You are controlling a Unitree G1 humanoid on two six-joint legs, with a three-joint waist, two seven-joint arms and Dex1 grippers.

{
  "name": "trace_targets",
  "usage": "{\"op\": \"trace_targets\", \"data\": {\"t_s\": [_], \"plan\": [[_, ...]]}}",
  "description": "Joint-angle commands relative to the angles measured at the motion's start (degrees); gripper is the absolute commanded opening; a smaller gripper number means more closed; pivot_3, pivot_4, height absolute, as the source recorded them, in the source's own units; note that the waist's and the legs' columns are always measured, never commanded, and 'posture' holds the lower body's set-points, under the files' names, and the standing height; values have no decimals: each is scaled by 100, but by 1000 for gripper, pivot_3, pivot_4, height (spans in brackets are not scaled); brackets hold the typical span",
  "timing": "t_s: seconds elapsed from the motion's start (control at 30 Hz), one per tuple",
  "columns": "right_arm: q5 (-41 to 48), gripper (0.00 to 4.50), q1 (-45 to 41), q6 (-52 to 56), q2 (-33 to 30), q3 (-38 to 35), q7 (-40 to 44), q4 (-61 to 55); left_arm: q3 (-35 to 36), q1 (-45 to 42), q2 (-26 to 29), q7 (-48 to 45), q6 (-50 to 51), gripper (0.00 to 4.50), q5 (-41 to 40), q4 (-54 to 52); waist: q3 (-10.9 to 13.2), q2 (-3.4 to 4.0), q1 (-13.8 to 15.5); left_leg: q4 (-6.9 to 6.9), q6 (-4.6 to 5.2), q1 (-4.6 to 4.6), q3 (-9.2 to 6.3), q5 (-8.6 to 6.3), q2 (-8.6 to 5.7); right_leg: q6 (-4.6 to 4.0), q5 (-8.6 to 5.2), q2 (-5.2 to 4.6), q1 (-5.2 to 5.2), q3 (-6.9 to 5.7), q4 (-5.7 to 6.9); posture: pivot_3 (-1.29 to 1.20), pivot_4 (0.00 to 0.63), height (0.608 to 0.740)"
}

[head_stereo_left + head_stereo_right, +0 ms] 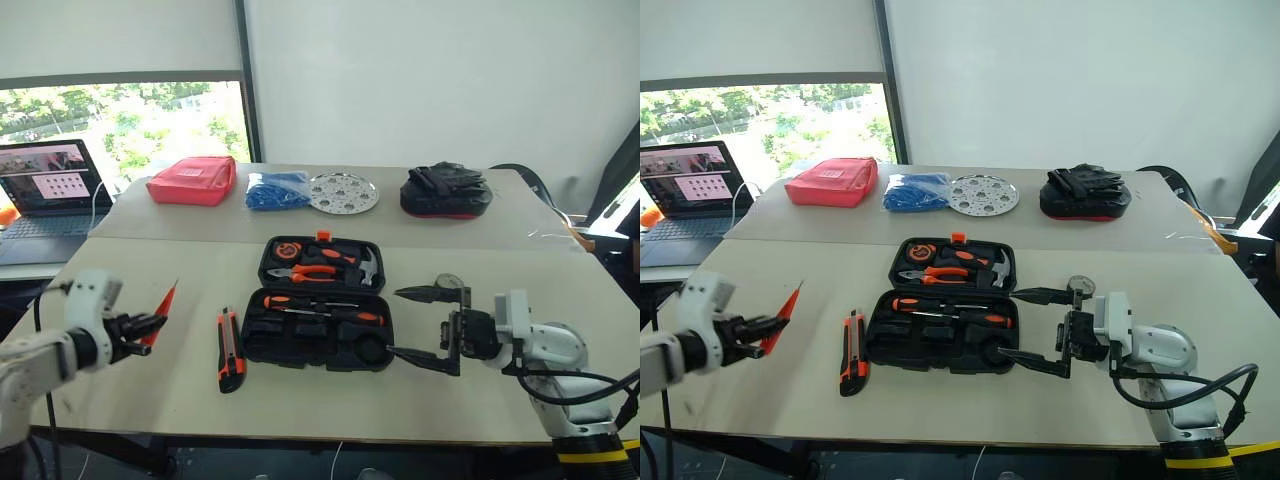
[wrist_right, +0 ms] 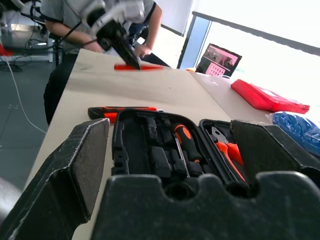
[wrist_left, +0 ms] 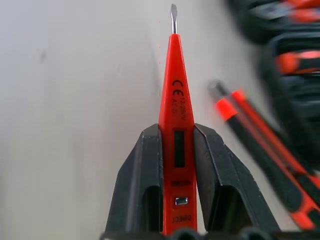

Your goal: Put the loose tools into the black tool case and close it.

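L gripper (image 1: 150, 326) is clamped on the slim orange screwdriver (image 1: 166, 302), held above the table (image 1: 130, 390) at the near left, well left of the case; its long axis tilts up, tip pointing far-right toward the case. R gripper (image 1: 425, 328) hangs just right of the open black tool case (image 1: 318, 315), jaws spread wide w/ nothing between them, pointing left at it. Two long screwdrivers (image 1: 322, 306) lie in the case's near half, axes running left-right, and the utility knife (image 1: 230, 349) lies on the table just left of the case, long axis near-far.
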Motion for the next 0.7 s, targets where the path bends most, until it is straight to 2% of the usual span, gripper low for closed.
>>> {"op": "trace_targets", "data": {"t_s": [0.03,0.13,0.23,0.37,0.57,0.7], "plan": [[139,4500,257,51,-212,-370,-78,-182,-1260,-824,186,-1726,-2170,416,586,556,1,3,94,0,0,-1,0,0,-1,1,-1,-1,5,-2,-8,0,150,740],[134,4500,427,74,-244,-410,-133,-273,-2274,-1688,110,-2449,-3092,416,1170,1111,2,0,165,4,1,-13,2,1,3,4,-2,10,3,-6,-18,0,150,740],[161,4500,659,109,-214,-413,-240,-466,-3460,-2939,-455,-2958,-3505,416,1801,1826,2,1,166,7,4,-21,8,0,1,13,0,15,0,2,-16,0,150,740],[186,4500,920,157,-177,-436,-406,-740,-4425,-3766,-984,-3362,-3914,416,2535,2609,2,1,93,14,16,-34,6,-7,1,19,-1,20,-9,7,-17,0,150,740],[191,4500,1259,178,-116,-472,-706,-1112,-5012,-4330,-1492,-3212,-4266,416,3328,3543,3,0,-5,19,23,-63,1,-10,0,24,-4,22,-44,13,-1,0,150,740],[198,4500,1463,183,-101,-496,-866,-1304,-5077,-4534,-1790,-2982,-4353,416,3634,3962,2,0,19,35,24,-88,-3,-8,-4,25,-3,20,-71,13,18,0,150,740]]}}
